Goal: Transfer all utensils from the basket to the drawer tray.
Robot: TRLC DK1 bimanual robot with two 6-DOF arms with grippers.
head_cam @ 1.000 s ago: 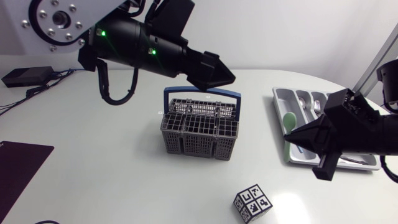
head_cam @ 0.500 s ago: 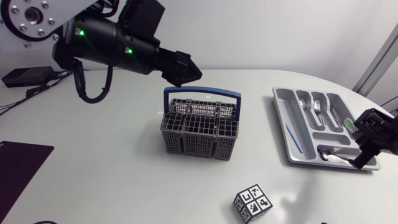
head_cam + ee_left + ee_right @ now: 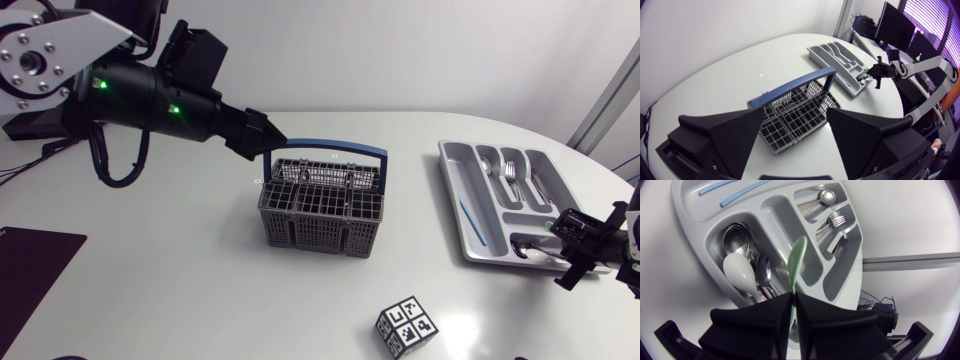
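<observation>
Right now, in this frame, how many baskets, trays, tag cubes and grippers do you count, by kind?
basket: 1
drawer tray: 1
tag cube: 1
grippers: 2 (left gripper open; right gripper shut on the green utensil)
total: 5

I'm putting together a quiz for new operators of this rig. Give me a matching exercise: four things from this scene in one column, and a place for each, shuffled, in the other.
Things
1. basket
2. drawer tray
3. marker cube
4. green utensil

Places
A. held in the right end effector, above the tray
B. mid-table, with a blue handle
C. nearest the table's front edge
D. on the right arm's side of the table, holding spoons and forks

Pairs: 1-B, 2-D, 3-C, 4-A
</observation>
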